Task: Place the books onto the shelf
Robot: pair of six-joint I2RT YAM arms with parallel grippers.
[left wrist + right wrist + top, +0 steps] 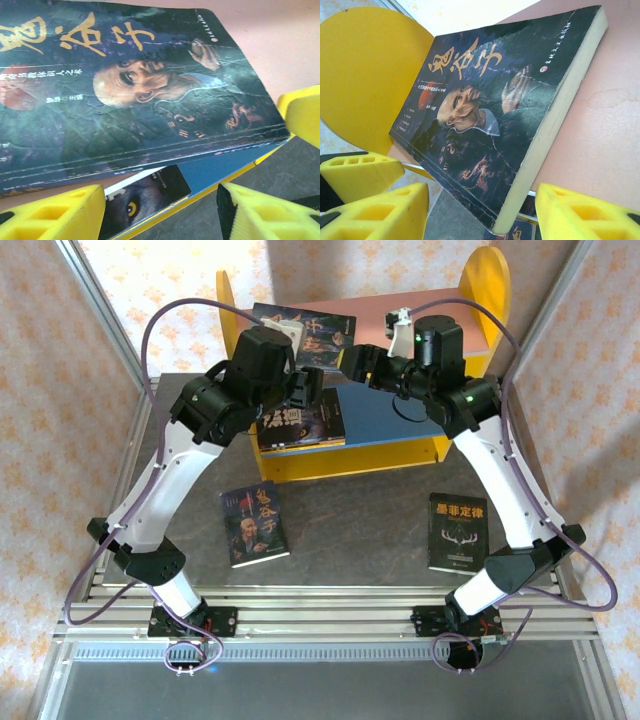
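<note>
Left tool (pixel 160 202): blocky yellow fingers (pixel 50 215), foam-looking with moulded rectangular pockets. They stand wide with nothing between them. Right tool (pixel 482 200): same pads, also wide, gripping nothing. A book corner sits in the gap but looks clear of both pads.

Just past both tools is the upper-board book (pixel 485 115), a thin paperback lying flat on the pink board (pixel 605 125).
- Cover is glossy and dark blue-black, with gold characters and an old man's face, and it is creased and wrinkled.
- The page block is cream.
- The near corner hangs past the board's front edge.
- The pink board is matte with a faint stain.

One tier down, the wolf-eye book (pixel 137 205) lies on the blue board (pixel 395 420). Its cover is dark with one yellow eye showing.

Shelf (pixel 486 285): rounded yellow side panels with a smooth finish, standing at the far side of the counter (pixel 350 540). The counter is grey and mottled.

Two books are not yet shelved. Both lie flat on the counter in front of the shelf, well apart: the face-cover book (pixel 255 525) to the left and the antler book (pixel 458 531) to the right.

Left arm (pixel 170 480) and right arm (pixel 500 480): white links rise outward from bases at the near edge, with elbows bent. The black forearms angle inward and the wrists nearly meet over the shelf's middle. The tools face each other across the upper-board book.
</note>
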